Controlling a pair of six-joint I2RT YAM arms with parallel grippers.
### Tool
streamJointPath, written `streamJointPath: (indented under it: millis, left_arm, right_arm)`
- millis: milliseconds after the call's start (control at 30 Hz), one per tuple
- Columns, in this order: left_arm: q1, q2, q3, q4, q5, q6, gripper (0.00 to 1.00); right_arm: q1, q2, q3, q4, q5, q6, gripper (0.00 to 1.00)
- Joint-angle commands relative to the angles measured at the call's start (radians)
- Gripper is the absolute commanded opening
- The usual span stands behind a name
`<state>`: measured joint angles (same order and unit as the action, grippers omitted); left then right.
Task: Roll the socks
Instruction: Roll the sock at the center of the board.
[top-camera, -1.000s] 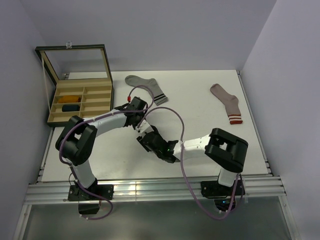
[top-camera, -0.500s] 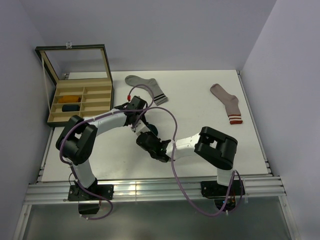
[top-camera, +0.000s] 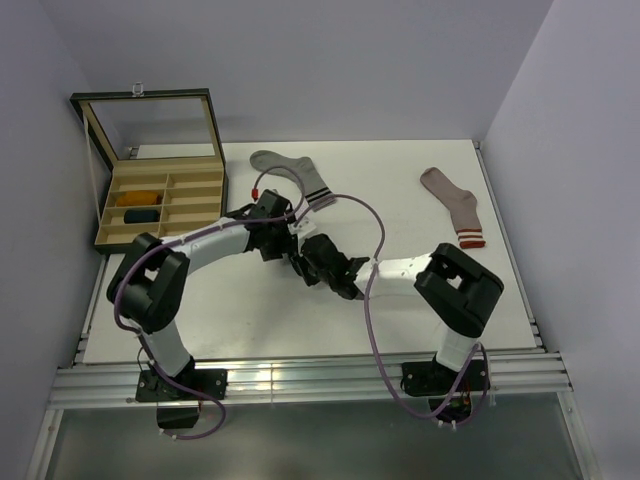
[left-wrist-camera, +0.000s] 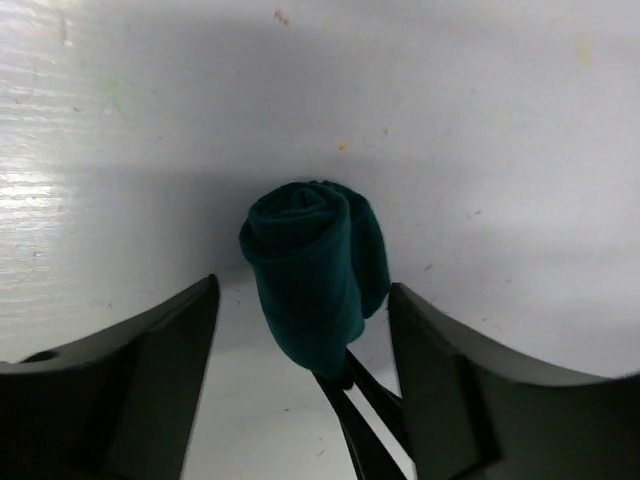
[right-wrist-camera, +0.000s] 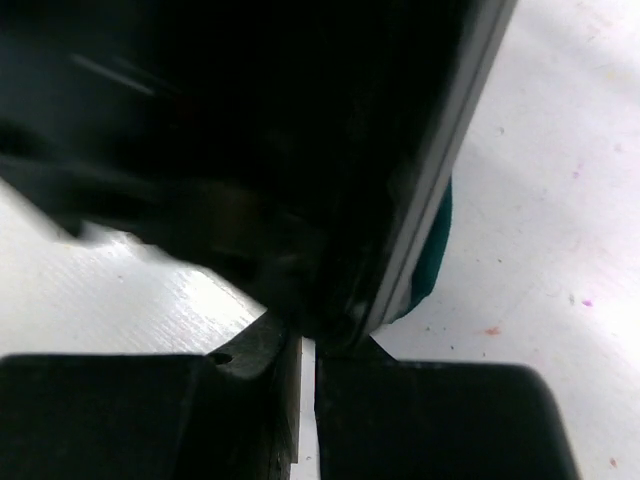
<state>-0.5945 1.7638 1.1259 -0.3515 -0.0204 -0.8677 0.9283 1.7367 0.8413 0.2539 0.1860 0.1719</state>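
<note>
In the left wrist view the dark teal sock (left-wrist-camera: 315, 270) is a tight roll, lifted a little off the white table. My left gripper (left-wrist-camera: 302, 290) stands open around it, with a gap of table showing on each side. My right gripper (right-wrist-camera: 308, 345) is shut, and its thin fingers (left-wrist-camera: 368, 420) pinch the roll's lower end. From above, both grippers (top-camera: 293, 243) (top-camera: 308, 255) meet at the table's middle and hide the roll. The mustard-orange sock (top-camera: 143, 197) and the navy sock (top-camera: 142, 214) lie rolled in the box.
The divided wooden box, lid (top-camera: 140, 97) raised, stands at the far left. A grey striped sock (top-camera: 295, 172) lies flat just beyond the grippers. A pinkish-beige sock (top-camera: 455, 205) lies at the far right. The right arm's cable (top-camera: 372, 300) loops over the table.
My left gripper has opened off the teal roll. My right gripper has closed on the roll's end and moved away from the table's near edge, up against the left gripper.
</note>
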Motion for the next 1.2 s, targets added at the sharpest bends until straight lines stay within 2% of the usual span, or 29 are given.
streamJointPath:
  millis: [0, 200, 333, 533, 900, 1167]
  left_arm:
    - [0.036, -0.121, -0.031, 0.081, -0.016, -0.072, 0.78]
    - [0.073, -0.266, -0.155, 0.181, -0.067, -0.160, 0.87]
    - [0.075, -0.349, -0.285, 0.307, -0.038, -0.178, 0.87]
    - [0.073, -0.331, -0.380, 0.426, 0.060, -0.183, 0.84]
    - [0.024, -0.198, -0.440, 0.595, 0.146, -0.218, 0.82]
    - [0.004, -0.149, -0.434, 0.617, 0.077, -0.203, 0.80]
  right_arm:
    - [-0.042, 0.009, -0.031, -0.099, -0.175, 0.055, 0.00]
    - [-0.155, 0.053, -0.021, -0.087, -0.444, 0.118, 0.00]
    - [-0.239, 0.076, -0.019, -0.052, -0.640, 0.172, 0.00]
    - [-0.357, 0.139, -0.013, 0.025, -0.890, 0.293, 0.00]
    - [-0.465, 0.308, 0.021, 0.111, -1.051, 0.474, 0.00]
    - [-0.480, 0.337, 0.068, 0.056, -1.063, 0.477, 0.00]
